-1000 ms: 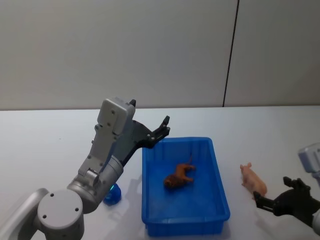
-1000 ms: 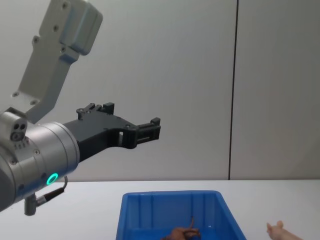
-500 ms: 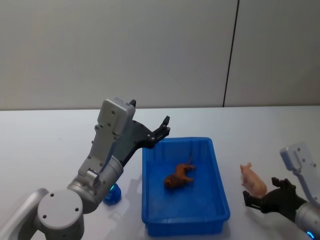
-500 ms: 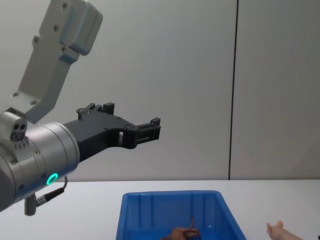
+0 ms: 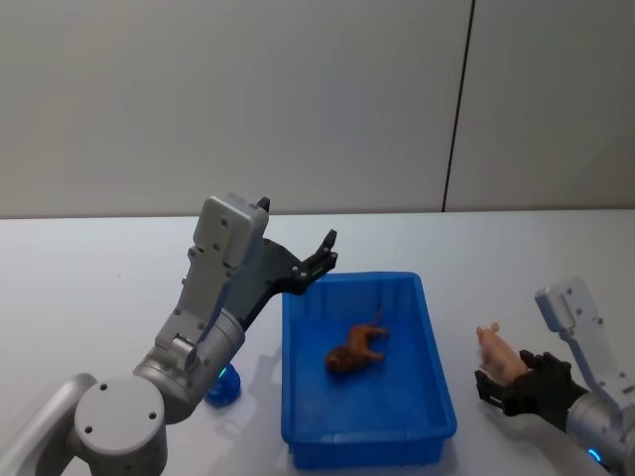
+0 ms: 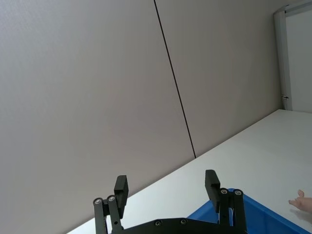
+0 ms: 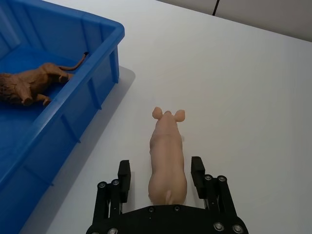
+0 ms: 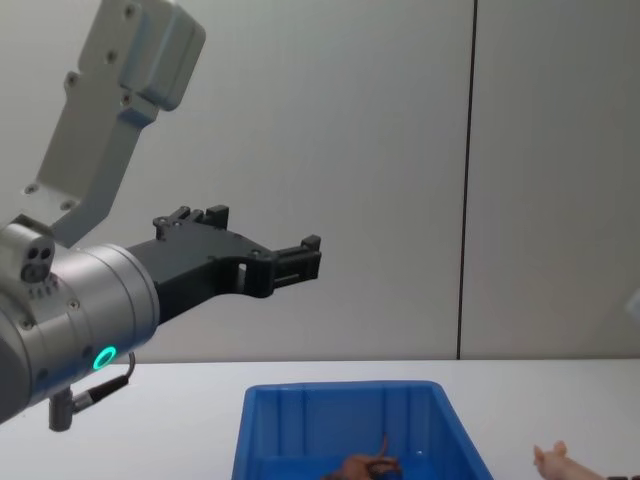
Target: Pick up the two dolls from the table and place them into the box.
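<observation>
The blue box (image 5: pixel 434 359) sits on the white table (image 5: pixel 99 288) in front of me. A reddish-brown doll (image 5: pixel 356 347) lies on its side inside the box (image 7: pixel 105 28), also visible as the brown doll (image 7: pixel 34 83) in the right wrist view. The peach-pink doll (image 5: pixel 499 353) lies on the table right of the box. My right gripper (image 7: pixel 161 166) is low and open, its fingers (image 7: pixel 197 168) straddling the rear of the pink doll (image 7: pixel 167 153) with small gaps on each side. My left gripper (image 5: pixel 322 254) hangs open and empty in the air above the box's far left corner.
Grey wall panels with a dark vertical seam (image 5: pixel 458 109) stand behind the table. The left arm's grey forearm (image 5: pixel 213 297) slants up along the box's left side. Bare tabletop (image 7: pixel 243 97) lies to the right of the pink doll.
My right gripper has advanced toward the pink doll and now has its fingers on either side of the doll's rear. The left arm and the brown doll have stayed still.
</observation>
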### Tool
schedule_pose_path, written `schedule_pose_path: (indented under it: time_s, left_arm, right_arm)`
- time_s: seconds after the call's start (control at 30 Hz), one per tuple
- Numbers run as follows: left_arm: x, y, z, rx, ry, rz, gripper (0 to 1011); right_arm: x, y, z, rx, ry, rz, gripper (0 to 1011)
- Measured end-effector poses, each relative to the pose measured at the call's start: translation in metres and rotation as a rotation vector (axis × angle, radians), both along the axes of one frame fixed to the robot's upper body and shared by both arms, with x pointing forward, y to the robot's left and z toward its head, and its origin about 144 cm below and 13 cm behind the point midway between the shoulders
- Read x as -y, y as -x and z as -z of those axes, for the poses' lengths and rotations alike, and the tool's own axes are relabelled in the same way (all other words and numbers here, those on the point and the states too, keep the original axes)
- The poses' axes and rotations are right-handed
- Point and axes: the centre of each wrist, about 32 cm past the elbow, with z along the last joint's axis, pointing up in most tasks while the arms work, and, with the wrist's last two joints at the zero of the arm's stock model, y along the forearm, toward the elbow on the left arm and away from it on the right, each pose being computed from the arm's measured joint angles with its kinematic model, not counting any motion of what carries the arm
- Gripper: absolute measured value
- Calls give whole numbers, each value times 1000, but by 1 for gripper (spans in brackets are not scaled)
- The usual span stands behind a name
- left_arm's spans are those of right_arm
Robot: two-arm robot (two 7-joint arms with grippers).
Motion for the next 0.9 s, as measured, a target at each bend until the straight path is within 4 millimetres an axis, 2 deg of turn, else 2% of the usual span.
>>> schedule_pose_path:
  time_s: [0.1,0.2,0.23,0.33,0.37,0.43,0.5,0.9]
  left_arm:
    - [0,0,0,0,0,0,1001]
    - [0,0,0,0,0,0,1001]
    - [0,0,0,0,0,0,1001]
    - [0,0,0,0,0,0,1001]
    - [0,0,0,0,0,0,1001]
    - [0,0,0,0,0,0,1001]
    - [0,0,0,0,0,0,1001]
    - [0,0,0,0,0,0,1001]
  right_arm:
    - [-1,-2,1,-2,1,0,717]
    - [-2,-3,1,-2,2,1,599]
    - [-2,-3,2,-2,2,1,599]
    - [-3,-4,2,-3,3,1,503]
    - [-3,-5,2,-3,3,1,443]
    - [-4,-5,2,-3,3,1,407]
    - [-4,-5,2,-2,3,1,383]
    - [-3,-5,-6,69,-7,-13,383]
